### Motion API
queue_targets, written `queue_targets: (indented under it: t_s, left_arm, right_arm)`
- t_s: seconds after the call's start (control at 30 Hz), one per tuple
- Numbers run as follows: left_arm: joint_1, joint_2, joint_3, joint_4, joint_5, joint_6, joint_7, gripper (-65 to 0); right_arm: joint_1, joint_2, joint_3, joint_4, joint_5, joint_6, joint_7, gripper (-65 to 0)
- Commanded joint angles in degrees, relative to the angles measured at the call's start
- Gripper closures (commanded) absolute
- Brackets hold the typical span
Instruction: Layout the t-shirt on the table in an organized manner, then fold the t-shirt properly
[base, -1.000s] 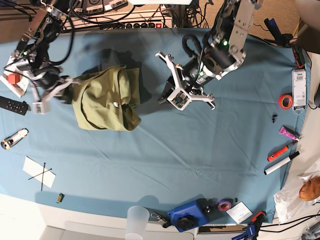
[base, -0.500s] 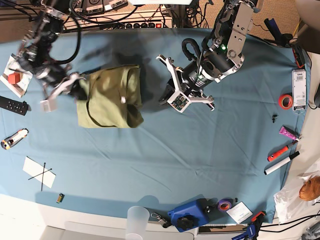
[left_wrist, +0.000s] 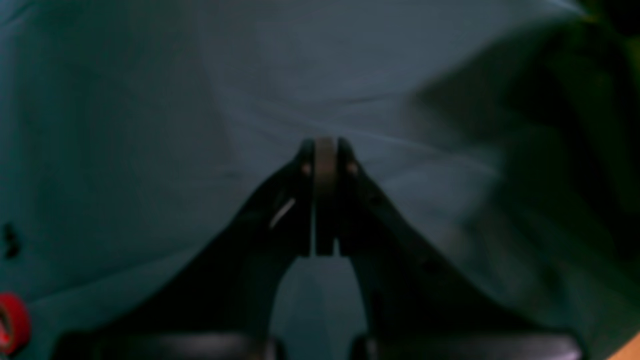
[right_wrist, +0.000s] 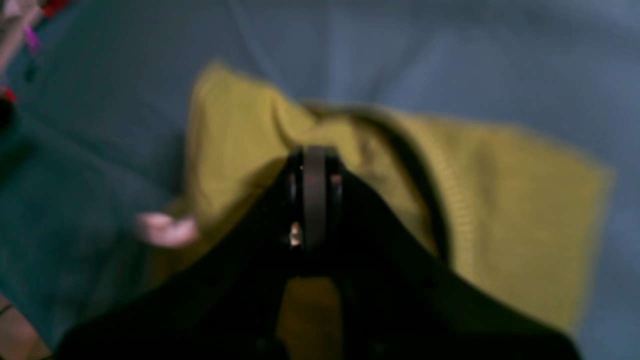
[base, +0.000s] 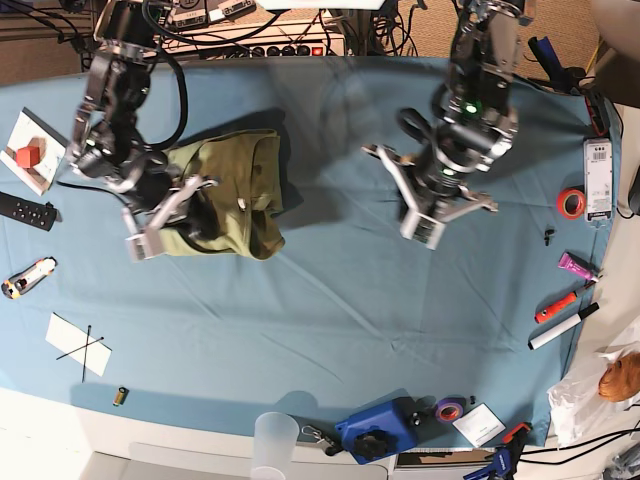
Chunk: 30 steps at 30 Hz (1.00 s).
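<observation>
Blue cloth covers the table (base: 330, 320), and the shirt (base: 235, 190) sits far-left in the base view as a compact folded bundle, roughly square, so I can't call a clear long axis; the collar shows in the right wrist view. My right gripper (base: 150, 230) hovers over its near-left corner, jaws pressed together, holding nothing I can see. My left gripper (base: 430, 205), also closed and empty, hangs well apart over bare cloth. I judge the fold nearly done; I'd tidy edges with light presses, not tugs.
</observation>
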Motion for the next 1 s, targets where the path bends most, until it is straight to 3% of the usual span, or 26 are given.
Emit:
queue_targets:
  t_s: [0.0, 0.17, 0.3, 0.43, 0.63, 0.8, 0.97]
  left_arm:
    - [-0.55, 0.11, -1.92, 1.2, -0.33, -0.2, -0.24, 0.0]
    - [-0.37, 0.11, -10.4, 1.22, -0.98, -0.17, 3.17, 0.0]
    - [0.52, 0.09, -16.11, 1.33, -4.5, -0.17, 5.7, 0.0]
    - [3.43, -0.2, -21.73, 2.71, -8.41, -0.7, 5.68, 0.0]
    - [8.11, -0.2, -30.64, 7.37, -10.99, -5.18, 5.51, 0.0]
    - [11.15, -0.2, -37.55, 8.24, -15.32, -8.87, 5.73, 0.0]
    - [14.1, -0.22, -43.85, 8.24, -15.85, -8.9, 5.66, 0.0]
  right_arm:
    - [1.73, 0.57, -1.53, -0.76, 0.0, 0.22, 1.49, 0.0]
    - [3.76, 0.31, -6.82, -9.09, -5.84, -0.94, 4.5, 0.0]
    - [3.65, 0.35, -5.07, -7.48, -5.33, -1.07, 1.77, 0.0]
    - [3.54, 0.33, -0.15, -0.96, -0.44, -1.11, -4.81, 0.0]
    - [3.3, 0.39, 8.57, 11.78, 1.55, -4.52, -13.62, 0.0]
    - [-1.84, 0.63, 15.54, 17.75, 0.68, -4.5, -13.31, 0.0]
    - [-8.22, 0.61, 21.75, 21.16, 2.67, -4.55, -15.61, 0.0]
